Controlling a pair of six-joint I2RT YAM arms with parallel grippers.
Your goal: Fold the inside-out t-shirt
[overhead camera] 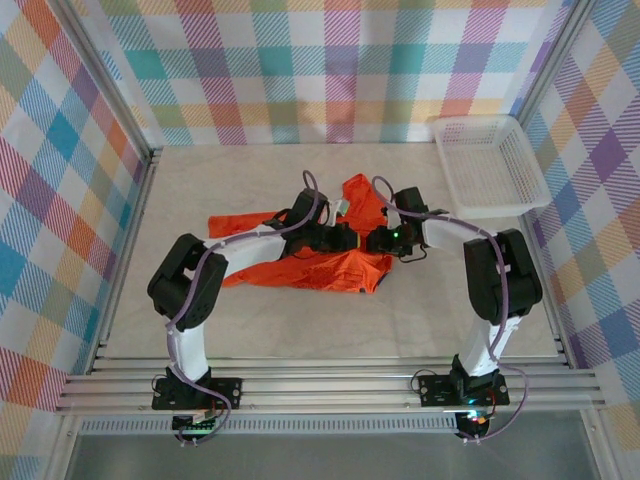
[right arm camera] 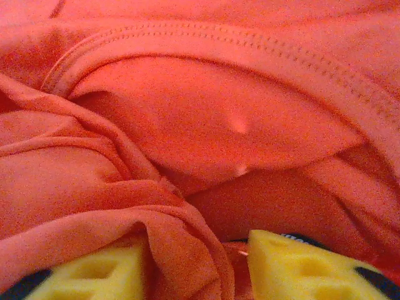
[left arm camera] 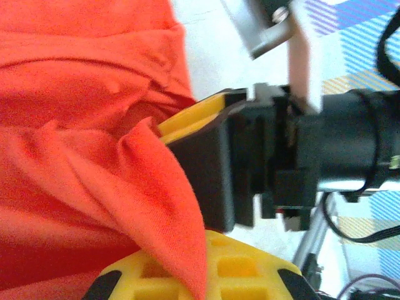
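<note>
While the two arms meet nose to nose mid-table (overhead camera: pixel 250 330), the one orange shirt (overhead camera: pixel 330 268) lies rumpled right under them, one sleeve poking out to the back. The left gripper (overhead camera: pixel 352 238) is clamped tight on a fold of the shirt, with cloth pinched between its two yellow pads (left arm camera: pixel 244 269). The right gripper (overhead camera: pixel 372 240) has its two pads (right arm camera: pixel 300 262) standing apart, so it's open, with shirt bunched loosely in the gap. One white basket (overhead camera: pixel 490 165) sits at the far right corner, well apart from the shirt.

Crumpled orange t-shirt (overhead camera: pixel 332 272), centre of table (overhead camera: pixel 300 335)
</note>
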